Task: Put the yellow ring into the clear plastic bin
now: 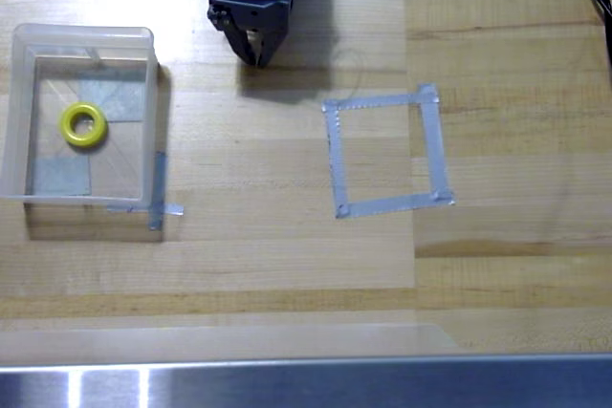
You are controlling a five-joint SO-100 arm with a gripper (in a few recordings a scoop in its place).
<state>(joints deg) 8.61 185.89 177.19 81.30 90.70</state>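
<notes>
In the overhead view, your yellow ring (83, 126) lies flat inside the clear plastic bin (19, 112), at nine o'clock on the wooden table (287, 255), resting on the bin's floor among grey tape patches. Your gripper (256, 53) hangs near twelve o'clock, well apart from the bin, its jaws drawn nearly together with nothing between them. The grey tape square (432, 145) sits toward three o'clock from centre, nothing inside its outline.
</notes>
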